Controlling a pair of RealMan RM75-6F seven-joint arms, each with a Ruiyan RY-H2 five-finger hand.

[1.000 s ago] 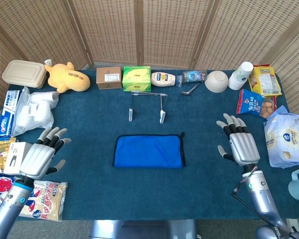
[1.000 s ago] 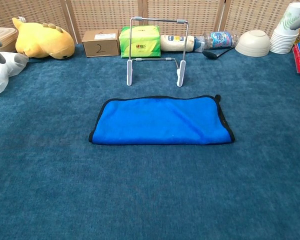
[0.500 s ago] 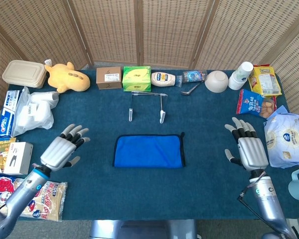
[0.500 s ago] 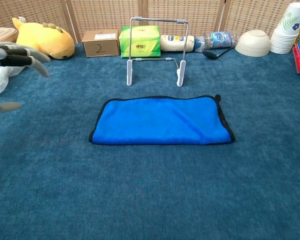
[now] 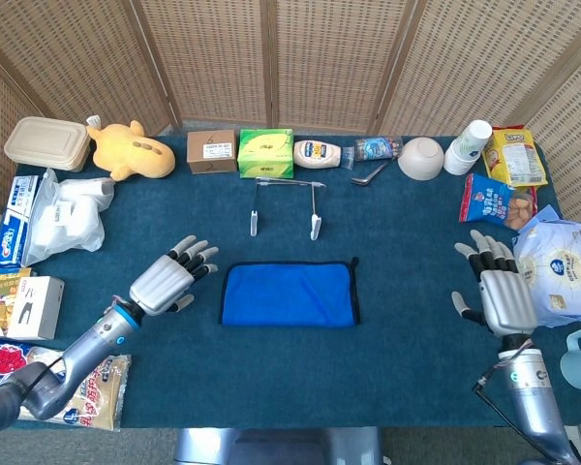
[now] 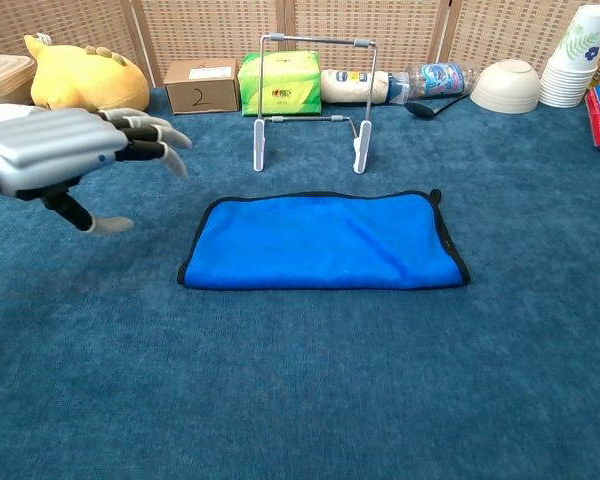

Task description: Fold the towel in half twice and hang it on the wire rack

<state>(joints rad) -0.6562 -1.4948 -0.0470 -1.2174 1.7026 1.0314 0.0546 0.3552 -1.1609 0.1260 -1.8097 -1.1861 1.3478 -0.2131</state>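
Head view shows the blue towel (image 5: pixel 289 294) lying flat near the middle of the table (image 5: pixel 271 378), a long rectangle with dark edging and a small loop at its far right corner. It looks already folded once along its length, though I cannot be sure of the layers from these pictures; by that reading, one fold remains before hanging. Just beyond it stands the wire rack (image 5: pixel 286 205), upright on its two white feet, a little apart from the towel's far edge and with its top bar bare.

The left hand (image 5: pixel 171 278) hovers just beside the towel's left short edge, palm down, fingers spread and holding nothing; in the chest view the left hand (image 6: pixel 65 150) sits above the cloth-covered table, not touching the towel. The right hand (image 5: pixel 503 294) is well apart on the far right, near a white bag (image 5: pixel 556 271), fingers apart and empty.

The step in hand seems to be the reach for the second fold. The next move calls for the left hand to come down on the left edge, pinch both layers together, and carry them over to meet the right edge, keeping corners aligned. The right hand would likely need to come in to pin the other end.
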